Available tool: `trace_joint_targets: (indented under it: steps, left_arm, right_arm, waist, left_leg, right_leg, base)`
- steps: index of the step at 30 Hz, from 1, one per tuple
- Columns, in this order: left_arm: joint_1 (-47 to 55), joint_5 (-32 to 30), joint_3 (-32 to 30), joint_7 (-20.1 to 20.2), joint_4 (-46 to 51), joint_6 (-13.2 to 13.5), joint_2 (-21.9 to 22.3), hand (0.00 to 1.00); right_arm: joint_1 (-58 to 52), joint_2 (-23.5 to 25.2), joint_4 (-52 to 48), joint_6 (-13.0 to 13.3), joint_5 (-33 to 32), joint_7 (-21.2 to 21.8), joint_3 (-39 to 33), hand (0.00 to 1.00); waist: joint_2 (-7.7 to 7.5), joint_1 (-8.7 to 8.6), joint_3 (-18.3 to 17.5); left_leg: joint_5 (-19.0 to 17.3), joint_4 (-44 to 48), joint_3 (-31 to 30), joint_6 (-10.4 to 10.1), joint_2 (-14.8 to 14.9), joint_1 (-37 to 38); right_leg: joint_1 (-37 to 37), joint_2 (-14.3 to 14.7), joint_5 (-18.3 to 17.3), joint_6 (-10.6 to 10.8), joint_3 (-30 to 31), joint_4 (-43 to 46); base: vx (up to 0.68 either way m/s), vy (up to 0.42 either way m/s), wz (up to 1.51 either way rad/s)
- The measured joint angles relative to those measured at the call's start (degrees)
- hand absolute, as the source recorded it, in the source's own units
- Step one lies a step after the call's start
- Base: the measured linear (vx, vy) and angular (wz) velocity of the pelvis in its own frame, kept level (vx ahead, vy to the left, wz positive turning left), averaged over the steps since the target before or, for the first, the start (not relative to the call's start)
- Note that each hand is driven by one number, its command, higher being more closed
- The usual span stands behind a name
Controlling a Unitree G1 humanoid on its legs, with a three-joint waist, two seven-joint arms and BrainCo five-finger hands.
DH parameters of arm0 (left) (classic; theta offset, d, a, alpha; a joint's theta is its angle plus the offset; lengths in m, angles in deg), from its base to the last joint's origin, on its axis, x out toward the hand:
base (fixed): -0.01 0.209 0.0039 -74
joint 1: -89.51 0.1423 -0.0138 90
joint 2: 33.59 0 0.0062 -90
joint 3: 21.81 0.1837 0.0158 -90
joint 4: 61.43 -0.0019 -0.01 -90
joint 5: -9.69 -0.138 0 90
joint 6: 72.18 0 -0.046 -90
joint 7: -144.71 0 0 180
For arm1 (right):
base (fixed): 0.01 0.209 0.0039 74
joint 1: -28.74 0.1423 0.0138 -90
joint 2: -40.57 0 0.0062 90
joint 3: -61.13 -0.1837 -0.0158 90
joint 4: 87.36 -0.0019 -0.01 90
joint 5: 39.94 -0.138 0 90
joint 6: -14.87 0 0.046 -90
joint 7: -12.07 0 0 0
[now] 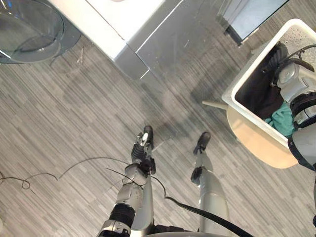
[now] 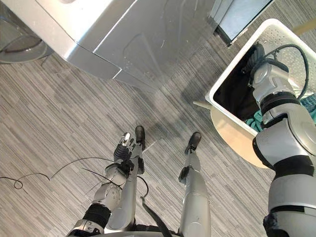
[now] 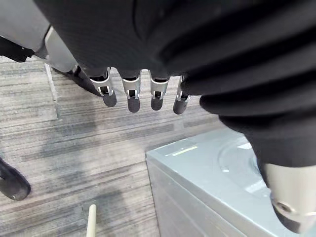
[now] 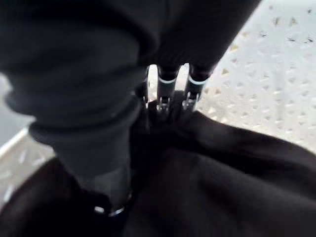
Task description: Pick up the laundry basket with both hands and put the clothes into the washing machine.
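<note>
Your right hand [image 2: 256, 57] is deep in the dark clothes [image 1: 254, 94] in the laundry basket [image 1: 249, 121]; its fingertips are hidden, so I cannot tell their grip. Your left hand [image 2: 122, 150] hangs slack-fingered, and a one-handed lift may tip the basket.

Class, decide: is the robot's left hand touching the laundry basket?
No: the left hand hangs over the floor, well apart from the laundry basket.

So the left hand [image 3: 131, 94] just hangs there, fingers [image 3: 157, 96] loose and straight above the striped grey floor [image 3: 74, 143]. Washing machine [image 3: 207, 182] corner sits below them, pale stick [image 3: 91, 219] end just beside it.
</note>
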Motion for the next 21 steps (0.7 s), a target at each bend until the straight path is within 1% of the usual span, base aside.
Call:
trace_joint_targets:
  steps: [3, 5, 8, 9, 11, 13, 16, 19, 21]
  left_arm:
    - [-0.01, 1.02, 0.17, 0.10, 0.46, -0.14, 0.15, 0.00]
    - [-0.01, 1.02, 0.25, 0.20, 0.46, -0.20, 0.25, 0.00]
    - [-0.01, 1.03, 0.23, 0.70, 0.51, -0.46, 0.28, 0.00]
    - [-0.01, 1.04, 0.23, 0.82, 0.52, -0.67, 0.29, 0.00]
    - [-0.01, 1.07, 0.17, 0.82, 0.74, -0.90, 0.29, 0.00]
    - [-0.01, 1.31, 0.11, 0.79, 1.35, -1.02, 0.28, 0.00]
    - [-0.06, 2.84, -0.44, 0.68, 2.64, -1.00, 0.28, 0.00]
    - [-0.06, 3.37, -1.05, -0.20, 2.81, -0.90, 0.33, 0.00]
    - [-0.03, 3.43, -2.74, -0.58, 2.82, -0.73, 0.38, 0.00]
  right_arm:
    - [-2.58, 0.01, 0.21, 0.04, -2.63, 1.28, -0.11, 1.00]
    - [-4.38, 0.02, 0.64, 0.06, -4.08, 1.41, -0.45, 1.00]
    - [-8.25, 0.06, 1.28, 0.00, -6.48, 2.39, -2.18, 1.00]
    - [-10.04, 0.07, 1.29, -0.01, -6.96, 2.34, -3.54, 1.00]
    - [-12.88, 0.26, 1.26, -0.02, -8.56, 2.15, -6.14, 1.00]
    - [-14.36, 0.62, 1.06, 0.05, -10.00, 0.79, -9.03, 1.00]
    - [-17.88, 1.27, -0.16, 0.27, -11.23, -2.71, -15.21, 1.00]
    - [-20.29, 2.03, -2.78, 0.18, -11.53, -4.91, -22.67, 1.00]
    - [-22.81, 3.53, -8.36, 0.30, -11.89, -7.76, -31.98, 1.00]
  waist:
    - [-0.01, 0.09, 0.00]
    - [-0.01, 0.08, 0.00]
    - [-0.03, 0.13, -0.01]
    - [-0.04, 0.12, -0.01]
    - [-0.19, 0.06, -0.10]
    - [-0.23, -0.06, -0.11]
    - [-0.29, -0.34, -0.14]
    - [-0.55, -0.55, -0.26]
    - [-0.99, -1.31, -0.30]
  left_leg:
    - [0.14, -0.22, 0.02, -0.03, 0.08, 0.16]
    - [0.15, -0.21, 0.06, -0.02, 0.10, 0.34]
    - [0.15, -0.21, 0.49, -0.02, 0.24, 1.55]
    - [0.15, -0.21, 0.70, -0.01, 0.22, 2.28]
    - [0.13, -0.17, 0.84, -0.02, 0.20, 3.52]
    - [0.12, -0.01, 0.90, -0.02, 0.39, 3.95]
    - [0.10, 0.56, 0.98, -0.03, 0.85, 5.11]
    - [0.05, 0.99, 1.07, -0.04, 1.11, 6.61]
    - [0.04, 1.17, 1.19, -0.04, 1.18, 8.05]
  right_leg:
    - [-0.01, 0.04, -0.02, -0.01, -0.28, 0.24]
    - [0.00, -0.02, -0.14, -0.17, -0.30, 0.75]
    - [0.25, -0.19, -0.48, -0.58, -0.33, 2.26]
    - [0.63, -0.35, -1.13, -1.13, -0.39, 3.03]
    - [1.10, -0.71, -3.05, -1.50, -0.40, 4.77]
    - [1.12, -0.70, -3.65, -1.82, -0.44, 5.71]
    - [2.27, -0.35, -3.74, -1.82, -0.50, 6.18]
    - [3.87, -0.09, -3.74, -1.82, -0.56, 6.20]
    - [5.29, 0.02, -3.74, -1.82, -0.47, 6.19]
  base:
    - [0.01, -0.009, 0.01]
    - [0.00, 0.000, 0.00]
    - [0.01, -0.006, -0.02]
    - [0.00, 0.000, 0.00]
    - [0.00, -0.038, 0.00]
    - [-0.01, -0.047, -0.02]
    - [-0.02, -0.038, -0.03]
    - [-0.02, -0.033, -0.03]
    - [-0.03, -0.029, -0.03]
